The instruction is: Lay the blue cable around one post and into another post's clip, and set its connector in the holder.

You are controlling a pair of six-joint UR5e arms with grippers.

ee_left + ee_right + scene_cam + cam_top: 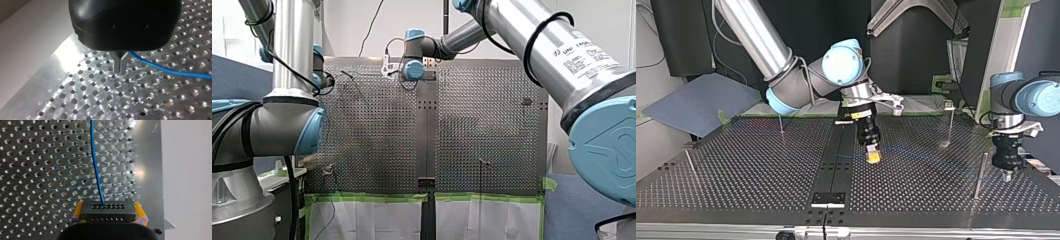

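Yellow pads [78, 210] on my right gripper [108, 204] pinch the dark connector [108, 211] by its two short ends, its holed face pointing ahead. The blue cable [96, 165] leaves that face and runs straight ahead over the perforated table [37, 170].

Top view, near to far:
- Near edge, middle: a black bracket [828, 198]. It may be the holder, but I cannot confirm that.
- Further out, at the right: a tall post [979, 175], with my left gripper [1006, 175] just to its right, tips down at the table.
- Mid-table: my right gripper with the connector, just right of the black centre strip [836, 150].
- Far: a post with a clip-like top [950, 125] at the right and a thin post [781, 125] at the left.

Left wrist view: the metal fingers [116, 62] are pressed together. The cable comes out at their side, close under the gripper body. I judge it pinched there, though the contact itself is hidden.

Key relation: the cable's long axis runs left to right between the two grippers. It appears to pass on the far side of the tall post, not yet around it. The clip post lies farther out, on that same side. The connector end belongs to my right arm, which is also the arm nearer the bracket.
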